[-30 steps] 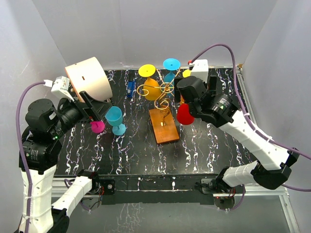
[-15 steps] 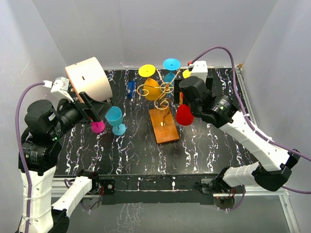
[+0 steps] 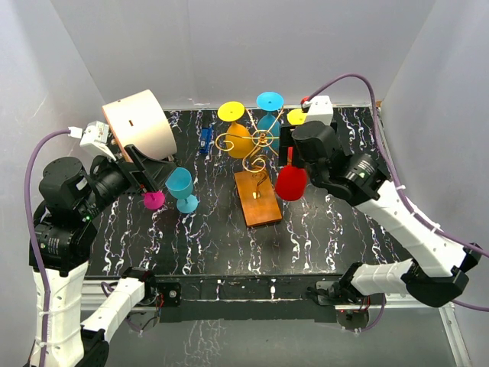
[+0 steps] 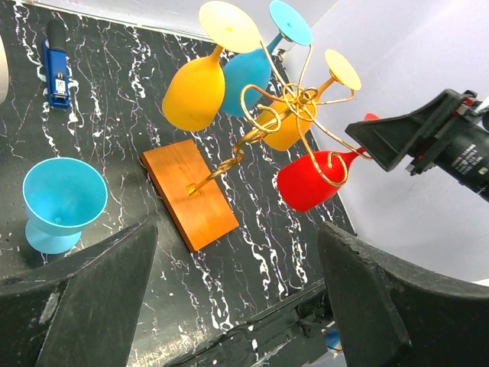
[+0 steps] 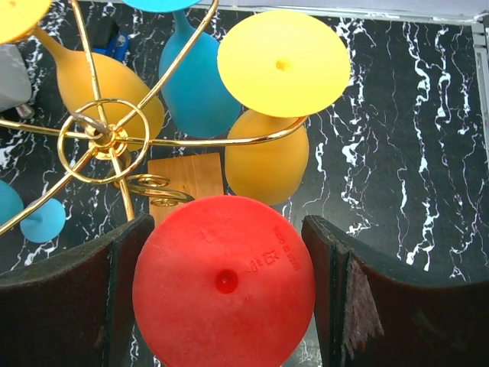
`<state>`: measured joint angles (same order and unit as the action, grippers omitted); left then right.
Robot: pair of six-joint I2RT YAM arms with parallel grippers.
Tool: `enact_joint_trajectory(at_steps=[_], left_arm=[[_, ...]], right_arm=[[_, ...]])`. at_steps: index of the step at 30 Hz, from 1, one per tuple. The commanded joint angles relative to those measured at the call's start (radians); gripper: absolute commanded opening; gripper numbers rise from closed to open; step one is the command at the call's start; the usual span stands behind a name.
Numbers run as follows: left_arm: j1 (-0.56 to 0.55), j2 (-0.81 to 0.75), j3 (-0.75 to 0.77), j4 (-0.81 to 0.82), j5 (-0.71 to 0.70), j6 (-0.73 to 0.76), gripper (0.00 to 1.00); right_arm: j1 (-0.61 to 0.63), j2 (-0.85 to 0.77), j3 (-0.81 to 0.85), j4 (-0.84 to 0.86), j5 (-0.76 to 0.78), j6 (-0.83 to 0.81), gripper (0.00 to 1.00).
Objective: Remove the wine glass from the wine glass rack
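The wine glass rack has a gold wire hub and a wooden base. It also shows in the left wrist view and the right wrist view. A red wine glass hangs bowl-down at the rack's right side. My right gripper is shut on its round foot. In the left wrist view a gold curl crosses the red glass's stem. My left gripper is open and empty, at the left.
Two yellow-orange glasses and a blue one hang on the rack. A turquoise glass stands on the table left of the base, with a pink one beside it. A blue stapler lies at the back.
My right gripper has closed on the red glass's foot and moved a little to the right. The left arm has not moved.
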<state>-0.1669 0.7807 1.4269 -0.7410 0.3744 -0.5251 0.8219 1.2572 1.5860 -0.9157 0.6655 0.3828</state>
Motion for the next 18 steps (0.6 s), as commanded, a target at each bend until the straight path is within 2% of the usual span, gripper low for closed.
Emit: enact_joint_trajectory(at_steps=[1,10,18], left_arm=[[-0.003,-0.009,-0.006,0.012,0.015,-0.004,0.84],[-0.004,-0.006,-0.018,0.026,0.019,-0.017,0.84],[-0.003,-0.008,-0.006,0.012,0.013,-0.017,0.84]], right_arm=[[-0.004,-0.078,0.013,0.055,-0.043,-0.061,0.62],[-0.004,-0.097,-0.004,0.133,-0.199,-0.129,0.62],[-0.005,-0.019,0.064,0.181,-0.185,-0.125,0.62]])
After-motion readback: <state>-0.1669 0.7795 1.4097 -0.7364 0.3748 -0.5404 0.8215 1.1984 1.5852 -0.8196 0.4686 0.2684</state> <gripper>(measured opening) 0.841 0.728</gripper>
